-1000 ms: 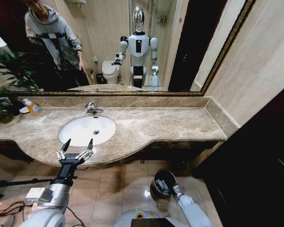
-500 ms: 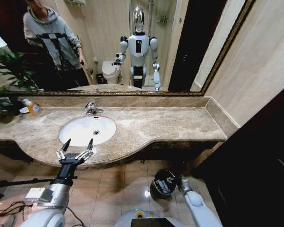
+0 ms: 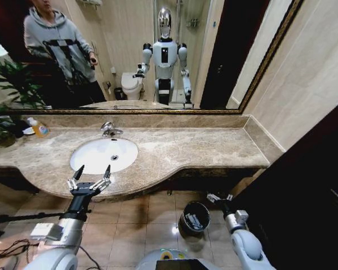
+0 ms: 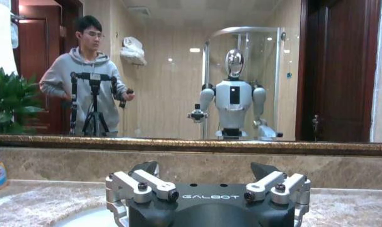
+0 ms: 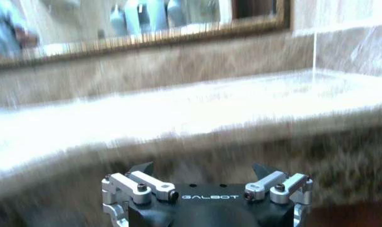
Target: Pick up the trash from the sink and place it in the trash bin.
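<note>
On the tiled floor below the counter: small round black trash bin (image 3: 195,217) with shiny rim, white trash inside.
Right gripper (image 3: 219,197) just beside the bin, jaws apart, empty. Left gripper (image 3: 90,175) at the counter's front edge before the oval white sink (image 3: 83,158), jaws apart, empty.

From my feed the counter (image 3: 174,149) reads as polished beige-brown marble, veined and glossy enough to catch the light, and the sink (image 3: 96,160) set in it looks like smooth white glazed ceramic beneath a shiny chrome faucet (image 3: 108,129). Down on the glossy brown floor tiles (image 3: 152,211), which mirror a lamp spot, the trash bin (image 3: 194,218) shows a matt black body with a bright metallic rim. Both my left tool (image 3: 92,172) and right tool (image 3: 219,197) look like matt black plastic housings carrying bare brushed-metal finger links.
</note>
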{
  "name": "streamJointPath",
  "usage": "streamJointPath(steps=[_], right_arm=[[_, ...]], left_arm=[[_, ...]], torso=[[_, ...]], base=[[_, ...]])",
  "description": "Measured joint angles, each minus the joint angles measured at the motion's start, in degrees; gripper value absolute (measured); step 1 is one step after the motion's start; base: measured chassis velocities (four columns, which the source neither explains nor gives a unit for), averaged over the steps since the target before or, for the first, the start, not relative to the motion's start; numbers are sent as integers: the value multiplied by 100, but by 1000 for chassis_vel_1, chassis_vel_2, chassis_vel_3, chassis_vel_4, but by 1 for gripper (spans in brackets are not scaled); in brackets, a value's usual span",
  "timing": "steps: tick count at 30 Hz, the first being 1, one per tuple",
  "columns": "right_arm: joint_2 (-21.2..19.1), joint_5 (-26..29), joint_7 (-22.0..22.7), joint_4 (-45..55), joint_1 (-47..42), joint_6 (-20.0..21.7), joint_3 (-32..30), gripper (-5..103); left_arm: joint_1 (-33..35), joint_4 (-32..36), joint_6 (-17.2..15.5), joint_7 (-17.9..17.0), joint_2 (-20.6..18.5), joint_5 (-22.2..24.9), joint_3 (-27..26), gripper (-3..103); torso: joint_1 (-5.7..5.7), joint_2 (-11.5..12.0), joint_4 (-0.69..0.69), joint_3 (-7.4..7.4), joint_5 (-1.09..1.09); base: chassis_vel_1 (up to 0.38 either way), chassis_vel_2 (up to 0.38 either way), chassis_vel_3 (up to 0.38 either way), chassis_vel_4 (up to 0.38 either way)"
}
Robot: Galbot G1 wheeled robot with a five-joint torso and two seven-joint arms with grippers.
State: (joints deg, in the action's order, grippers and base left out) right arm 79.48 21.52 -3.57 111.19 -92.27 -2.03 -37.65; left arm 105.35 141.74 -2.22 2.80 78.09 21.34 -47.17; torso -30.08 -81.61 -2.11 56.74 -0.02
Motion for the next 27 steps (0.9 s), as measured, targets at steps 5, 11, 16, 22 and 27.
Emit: streamJointPath(steps=[5, 11, 16, 22, 27], right_arm=[[190, 147, 92, 817, -335, 141, -97, 100], [364, -389, 85, 1869, -645, 160, -110, 100], [415, -788, 74, 2189, -645, 121, -70, 100], [436, -945, 25, 2648, -734, 290, 29, 100], [461, -1036, -41, 2651, -790, 330, 58, 100]], left_arm=[[0, 0, 0, 0, 0, 0, 0, 100], [0, 0, 0, 0, 0, 0, 0, 100], [0, 0, 0, 0, 0, 0, 0, 100], [0, 0, 0, 0, 0, 0, 0, 100], [0, 0, 0, 0, 0, 0, 0, 100]], torso=[[0, 0, 0, 0, 0], [0, 1, 0, 0, 2], [0, 1, 0, 0, 2], [0, 1, 0, 0, 1], [0, 1, 0, 1, 2]], base=[[0, 0, 0, 0], [0, 0, 0, 0], [0, 0, 0, 0], [0, 0, 0, 0], [0, 0, 0, 0]])
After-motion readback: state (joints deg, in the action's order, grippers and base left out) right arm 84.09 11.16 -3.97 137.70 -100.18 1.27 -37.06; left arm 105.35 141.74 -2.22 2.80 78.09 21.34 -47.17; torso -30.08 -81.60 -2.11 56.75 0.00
